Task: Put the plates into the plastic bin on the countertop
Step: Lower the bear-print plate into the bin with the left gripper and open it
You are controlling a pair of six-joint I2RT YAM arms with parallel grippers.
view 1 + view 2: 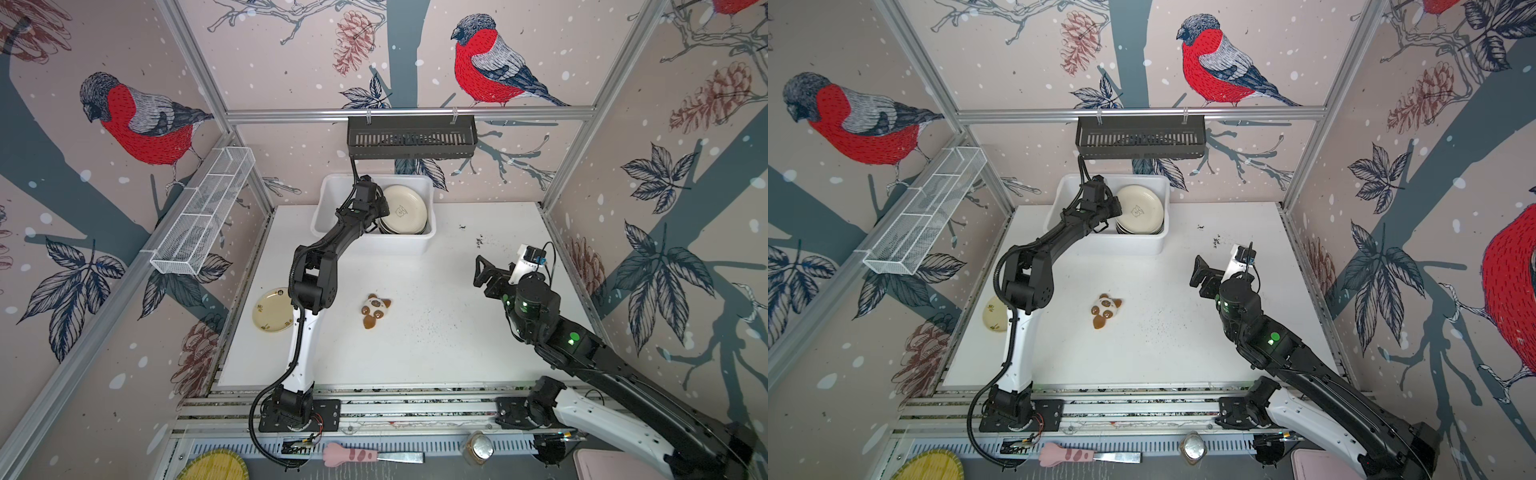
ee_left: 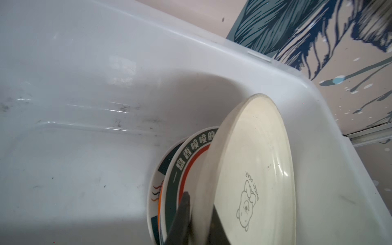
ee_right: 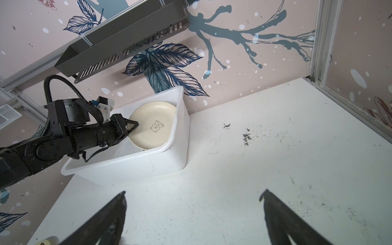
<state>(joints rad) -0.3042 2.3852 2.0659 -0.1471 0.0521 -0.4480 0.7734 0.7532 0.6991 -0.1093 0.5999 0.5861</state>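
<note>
The white plastic bin [image 1: 399, 246] [image 1: 1113, 246] stands at the back of the countertop [image 1: 436, 345]. At its right end lies a stack of plates, among them a green-rimmed plate [image 2: 191, 152]. On top sits a cream plate with a bear drawing [image 1: 405, 208] [image 1: 1140, 208] [image 2: 254, 159] [image 3: 152, 125], tilted. My left gripper [image 1: 384, 212] [image 1: 1116, 210] [image 2: 200, 203] is inside the bin, shut on that plate's rim. A pale yellow plate [image 1: 272, 309] [image 1: 994, 316] lies flat at the countertop's left edge. My right gripper [image 1: 482, 270] [image 1: 1198, 270] [image 3: 193, 193] hovers open over the right side, holding nothing.
A brown-and-white panda toy [image 1: 375, 309] lies mid-countertop. A dark slotted basket [image 1: 411, 137] hangs on the back wall above the bin. A white wire mesh tray [image 1: 203, 212] hangs on the left wall. Dark specks [image 3: 246, 136] mark the surface right of the bin.
</note>
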